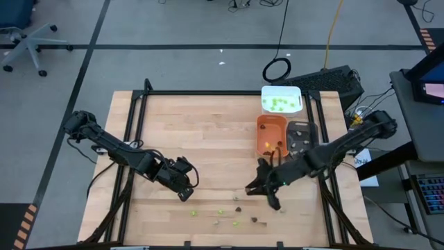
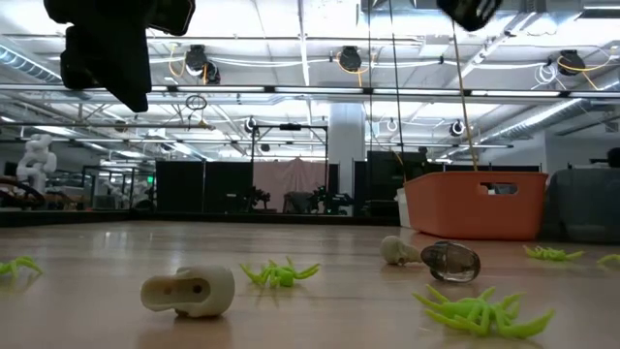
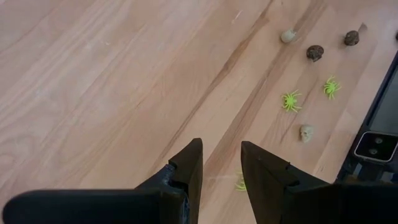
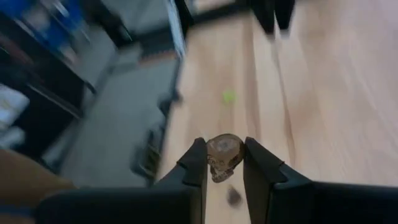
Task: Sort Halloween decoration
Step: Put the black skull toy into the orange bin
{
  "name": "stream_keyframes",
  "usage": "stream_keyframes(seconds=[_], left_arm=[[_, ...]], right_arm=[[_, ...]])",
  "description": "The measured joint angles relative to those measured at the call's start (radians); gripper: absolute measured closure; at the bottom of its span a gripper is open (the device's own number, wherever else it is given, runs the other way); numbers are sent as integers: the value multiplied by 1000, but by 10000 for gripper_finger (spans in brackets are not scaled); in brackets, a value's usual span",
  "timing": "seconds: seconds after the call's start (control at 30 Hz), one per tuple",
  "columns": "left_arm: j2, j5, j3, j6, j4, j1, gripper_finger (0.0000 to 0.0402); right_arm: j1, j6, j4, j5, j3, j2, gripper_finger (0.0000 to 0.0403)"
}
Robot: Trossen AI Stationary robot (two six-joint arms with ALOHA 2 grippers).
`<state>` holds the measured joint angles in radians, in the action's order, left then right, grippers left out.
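Note:
Small Halloween decoration pieces lie loose on the wooden table near its front edge: lime-green spiders (image 3: 290, 101), dark brown lumps (image 3: 314, 53) and beige skulls (image 3: 306, 132). My right gripper (image 4: 224, 148) hangs well above the table right of centre (image 1: 265, 192), shut on a dark brown skull piece (image 4: 224, 158). My left gripper (image 3: 221, 163) stands open above the table left of the pieces (image 1: 184, 192), with nothing between its fingers. A lime piece (image 3: 239, 184) lies on the wood below it. My right gripper pinches the brown skull piece by its two sides (image 4: 211, 160) between its two fingers. The piece sits between the fingertips, lifted clear of the table.
At the back right stand an orange tray (image 1: 270, 123), a white tray (image 1: 281, 91) with lime pieces in it, and a dark grey tray (image 1: 301, 127). In the low view a beige skull (image 2: 189, 291) and green spiders (image 2: 279, 274) lie close to the front edge.

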<state>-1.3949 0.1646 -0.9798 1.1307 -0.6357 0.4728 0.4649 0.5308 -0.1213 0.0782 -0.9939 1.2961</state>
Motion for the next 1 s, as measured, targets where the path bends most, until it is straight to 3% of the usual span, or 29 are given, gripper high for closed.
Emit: stream_keyframes(seconds=[0.43,1.0], left_arm=[[0,-5,0,96,102,0,292],[0,-21,0,148,208,0,292]], right_arm=[[-25,-96,243,26,0,-230,360],[-27,-308,274,29,-1,-361,358]])
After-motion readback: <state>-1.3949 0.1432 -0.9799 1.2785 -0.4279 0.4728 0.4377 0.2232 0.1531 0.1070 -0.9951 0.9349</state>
